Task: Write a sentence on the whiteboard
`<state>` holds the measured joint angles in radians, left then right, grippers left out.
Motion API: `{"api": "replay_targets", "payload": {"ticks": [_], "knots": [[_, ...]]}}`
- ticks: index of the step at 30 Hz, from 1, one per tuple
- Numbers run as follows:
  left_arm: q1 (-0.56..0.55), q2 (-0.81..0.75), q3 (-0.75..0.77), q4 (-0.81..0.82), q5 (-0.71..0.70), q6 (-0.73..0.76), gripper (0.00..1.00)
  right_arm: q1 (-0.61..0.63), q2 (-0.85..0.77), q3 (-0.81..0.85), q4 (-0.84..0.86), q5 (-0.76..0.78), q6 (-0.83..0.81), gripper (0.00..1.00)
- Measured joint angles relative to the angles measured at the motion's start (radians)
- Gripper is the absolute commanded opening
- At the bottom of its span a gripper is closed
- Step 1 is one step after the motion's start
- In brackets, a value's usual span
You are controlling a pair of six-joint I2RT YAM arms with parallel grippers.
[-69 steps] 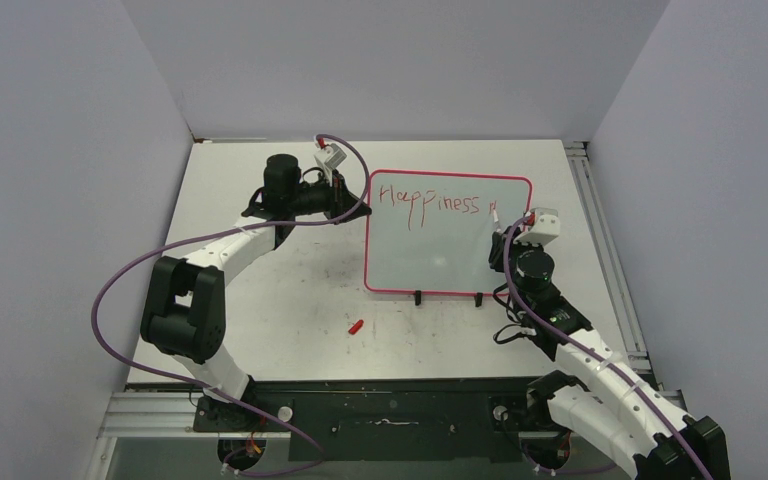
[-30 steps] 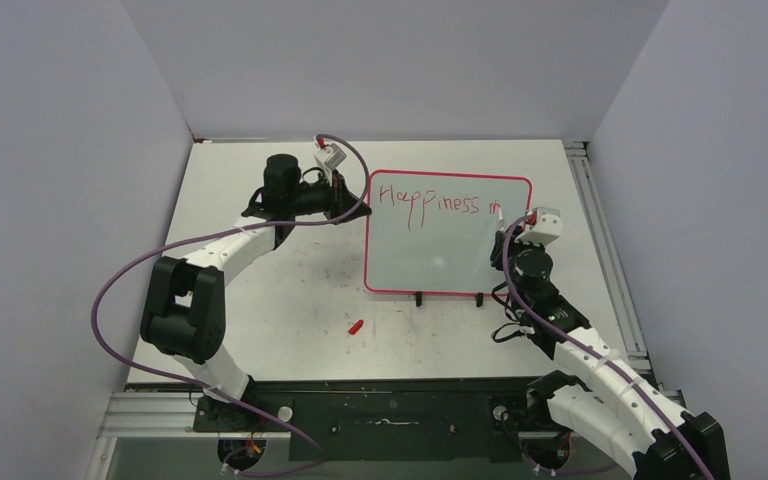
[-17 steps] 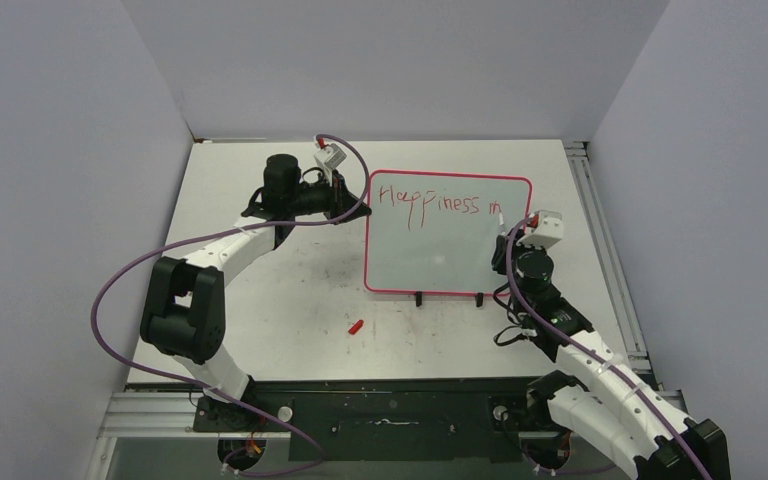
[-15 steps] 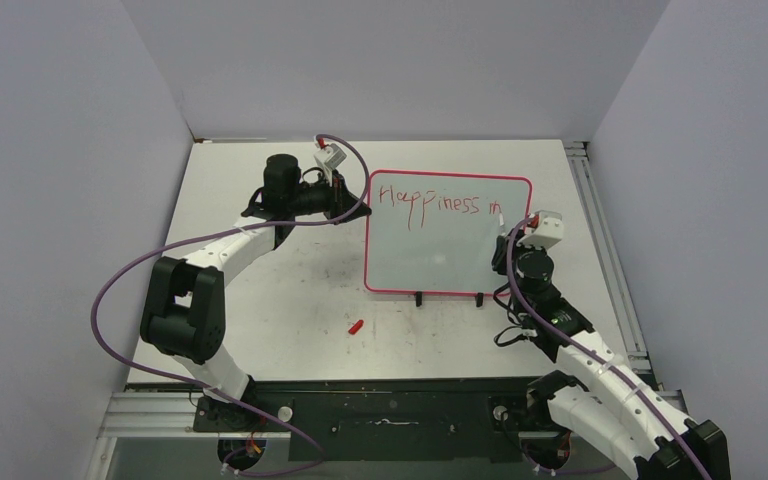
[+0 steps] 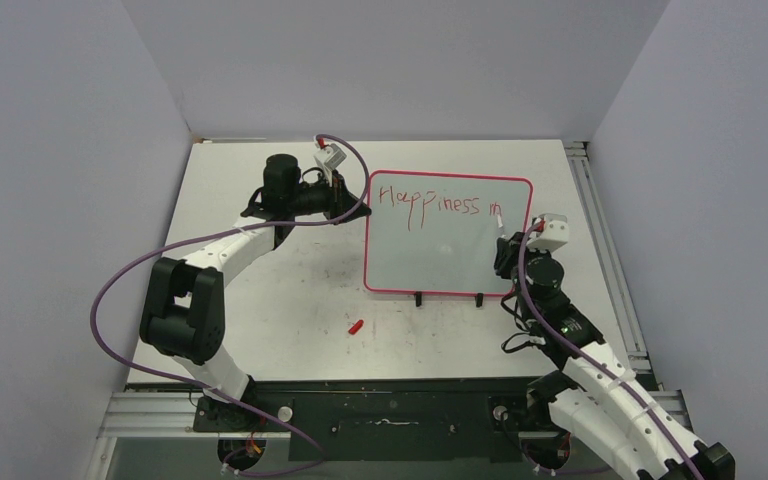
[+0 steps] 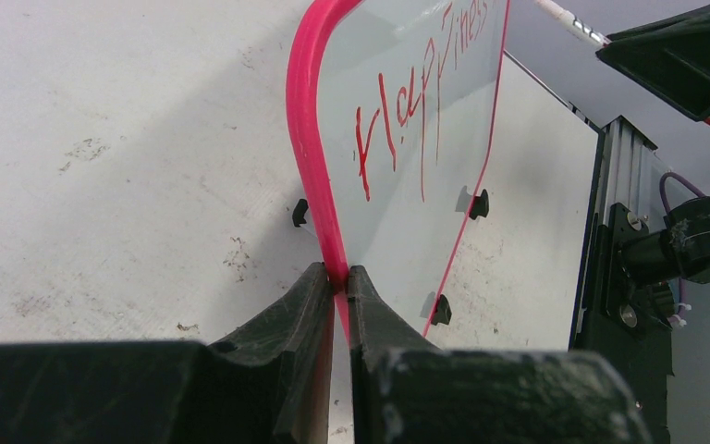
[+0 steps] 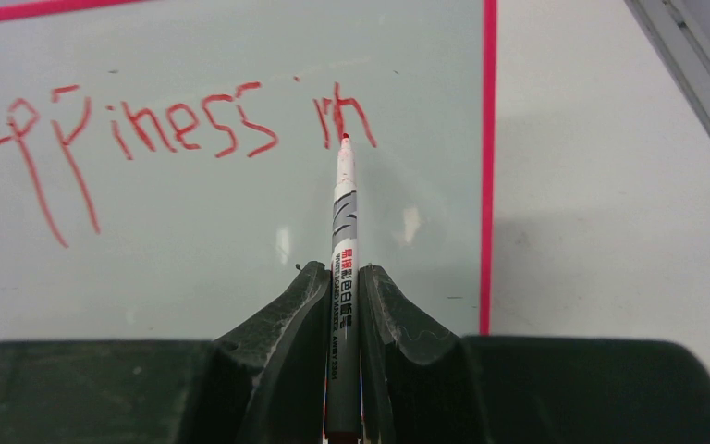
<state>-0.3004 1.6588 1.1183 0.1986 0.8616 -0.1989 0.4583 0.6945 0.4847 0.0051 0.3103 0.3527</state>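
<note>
Position: the whiteboard (image 5: pixel 447 240) stands tilted on the bench (image 5: pixel 290 290), right of centre, resting on its black clip feet (image 5: pixel 418 297). The sentence (image 5: pixel 430 200) so far reads "Happiness in", a single line along the far edge.

Left hand (image 6: pixel 337 277): closed tight on the board's pink rim (image 6: pixel 307 120) at the left edge, with only the fingertips engaged.

Right hand (image 7: pixel 340 277): clamped on the barrel of a marker (image 7: pixel 343 231). The red tip sits at the last stroke of "in". Whether it touches the surface cannot be told.

Risks noted:
1. The line has nearly reached the right rim. Another word written here would likely run onto the rim or off the board, so a second line looks necessary.
2. Starting that line means moving the marker left across the board. A low pass could drag the tip or hand through fresh ink and smear it.
3. The left hand's grip is shallow. Heavy pen pressure could lever the board out of it or skid the feet, distorting the letters.
4. The marker is gripped low on its barrel with a long stretch standing free. Side load during strokes could twist it between the fingers.
5. A red cap (image 5: pixel 356 326) lies loose on the bench, near and left of the board and well apart from it. It is a low hazard.
</note>
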Motion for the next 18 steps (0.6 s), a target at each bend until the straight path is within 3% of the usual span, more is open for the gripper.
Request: {"api": "replay_targets", "payload": {"ticks": [4,8,18], "knots": [[0.000,0.000,0.000,0.000,0.000,0.001,0.00,0.053,-0.009,0.007,0.036,-0.119,-0.005,0.05],[0.000,0.000,0.000,0.000,0.000,0.001,0.00,0.198,0.054,0.007,0.106,-0.182,-0.008,0.05],[0.000,0.000,0.000,0.000,0.000,0.001,0.00,0.510,0.296,0.007,0.264,-0.087,-0.036,0.05]]}}
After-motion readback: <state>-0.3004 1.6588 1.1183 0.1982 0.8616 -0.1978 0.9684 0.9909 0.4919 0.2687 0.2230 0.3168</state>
